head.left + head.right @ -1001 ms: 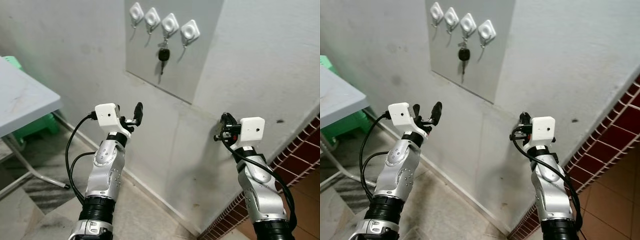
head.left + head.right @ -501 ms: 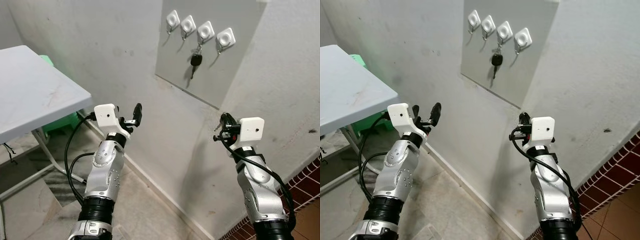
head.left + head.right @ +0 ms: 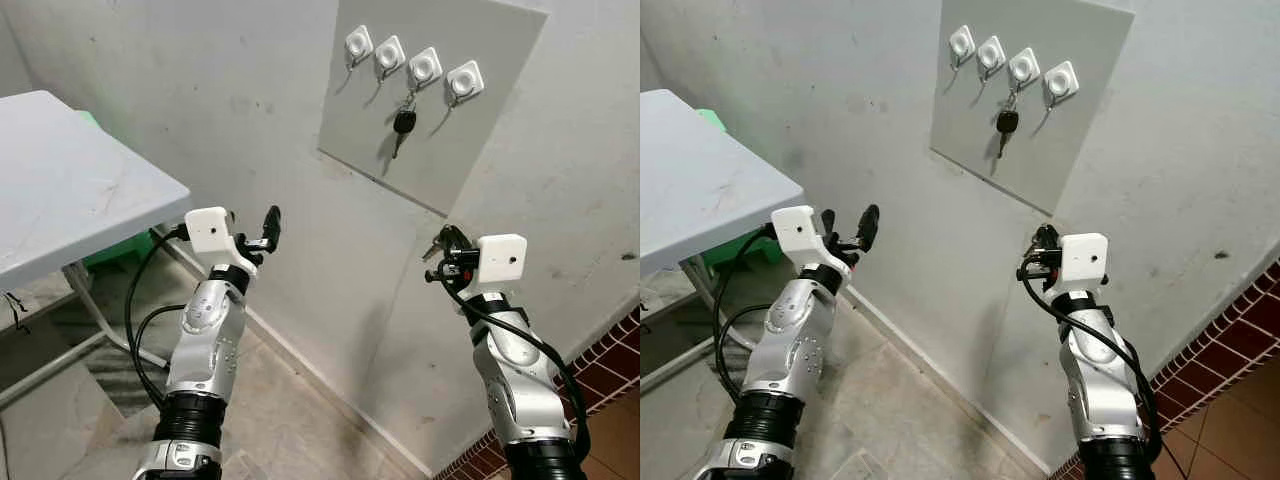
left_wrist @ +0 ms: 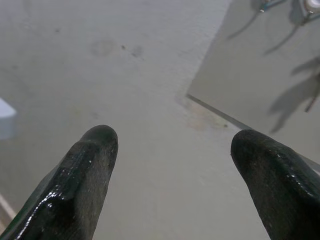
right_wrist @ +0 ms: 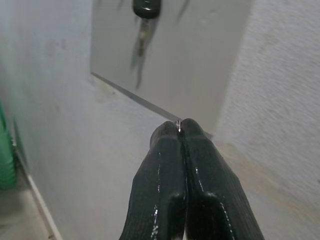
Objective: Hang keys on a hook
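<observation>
A grey panel (image 3: 440, 150) on the wall carries a row of white hooks (image 3: 423, 66). A black-headed key (image 3: 404, 122) hangs from the third hook from the left, and the same key (image 5: 145, 7) appears in the right wrist view. My left gripper (image 3: 255, 225) is raised below and left of the panel, open and empty, its fingers (image 4: 85, 165) spread wide towards the wall. My right gripper (image 3: 440, 255) is held up below the panel's lower right corner, shut. Its fingertips (image 5: 172, 132) press together with a tiny silver glint between them.
A grey table (image 3: 60, 190) stands at the left with a green plastic stool (image 3: 715, 120) behind it. Dark red tiles (image 3: 610, 350) run along the wall's base at the lower right. Bare concrete floor (image 3: 290, 420) lies between my arms.
The whole picture has shifted, so the camera has moved: panel and table now sit further right in view. Both arms have moved with the camera, and the key stays on its hook.
</observation>
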Motion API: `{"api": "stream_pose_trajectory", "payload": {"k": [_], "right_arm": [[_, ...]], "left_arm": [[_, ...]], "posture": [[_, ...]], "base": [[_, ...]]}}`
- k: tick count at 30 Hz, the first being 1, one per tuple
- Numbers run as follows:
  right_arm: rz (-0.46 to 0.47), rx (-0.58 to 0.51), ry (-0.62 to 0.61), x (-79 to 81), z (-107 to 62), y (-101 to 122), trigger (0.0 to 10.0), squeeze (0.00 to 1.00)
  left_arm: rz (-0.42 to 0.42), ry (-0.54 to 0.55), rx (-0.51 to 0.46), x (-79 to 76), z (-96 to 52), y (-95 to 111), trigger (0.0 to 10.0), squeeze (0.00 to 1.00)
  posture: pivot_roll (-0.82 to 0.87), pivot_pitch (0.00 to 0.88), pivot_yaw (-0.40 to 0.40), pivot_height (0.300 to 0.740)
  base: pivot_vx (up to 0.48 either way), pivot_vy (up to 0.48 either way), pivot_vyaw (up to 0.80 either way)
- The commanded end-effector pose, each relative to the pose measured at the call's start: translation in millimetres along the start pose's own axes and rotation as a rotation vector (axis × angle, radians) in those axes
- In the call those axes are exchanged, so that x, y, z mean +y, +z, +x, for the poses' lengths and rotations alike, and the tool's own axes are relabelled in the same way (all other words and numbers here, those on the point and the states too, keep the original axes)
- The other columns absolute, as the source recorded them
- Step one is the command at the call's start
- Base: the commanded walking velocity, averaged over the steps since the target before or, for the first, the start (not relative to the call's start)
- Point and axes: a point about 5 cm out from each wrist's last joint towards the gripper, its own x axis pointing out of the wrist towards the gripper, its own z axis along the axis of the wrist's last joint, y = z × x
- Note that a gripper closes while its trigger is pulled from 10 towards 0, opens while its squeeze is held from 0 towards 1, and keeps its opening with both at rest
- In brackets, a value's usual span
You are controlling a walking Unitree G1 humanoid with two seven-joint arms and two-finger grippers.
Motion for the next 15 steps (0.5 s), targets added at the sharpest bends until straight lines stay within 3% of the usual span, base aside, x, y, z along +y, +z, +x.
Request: {"api": "stream_pose_trajectory", "payload": {"k": [1, 15], "right_arm": [[-0.010, -0.035, -0.003, -2.4, 2.7, 8.8, 10.0, 0.00], [-0.005, -0.033, 0.003, 0.0, 1.0, 7.9, 10.0, 0.00]], "left_arm": [[0.001, -0.016, 0.000, -5.8, 2.0, 1.9, 10.0, 0.00], [0.002, -0.014, 0.005, -6.3, 1.6, 0.9, 10.0, 0.00]], "posture": [[-0.02, 0.000, -0.071, 0.740], [-0.01, 0.000, -0.074, 0.740]], "base": [[0.000, 0.480, 0.00], [0.000, 0.464, 0.00]]}}
